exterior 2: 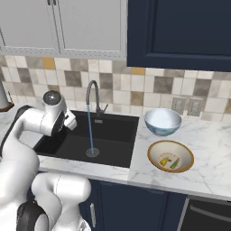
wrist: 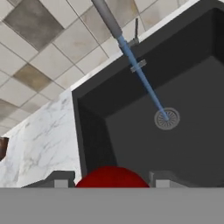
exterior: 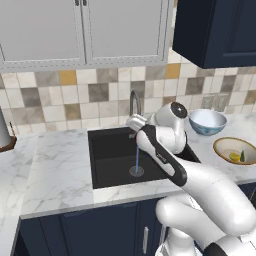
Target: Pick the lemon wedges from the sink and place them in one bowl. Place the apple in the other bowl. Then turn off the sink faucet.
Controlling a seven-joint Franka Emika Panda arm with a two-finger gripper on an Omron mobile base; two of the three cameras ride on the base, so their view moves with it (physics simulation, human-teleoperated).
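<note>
The apple (wrist: 112,176) is pinched between the gripper (wrist: 112,180) fingers, held above the sink (wrist: 183,144). It could be dropped back in if the grip slips on the way to the blue bowl (exterior 2: 162,121). Water is still running from the faucet (exterior 2: 93,97).

White glossy arm (exterior: 200,185), rounded bulky links, dark joint bands, round grey-black end cap.
</note>
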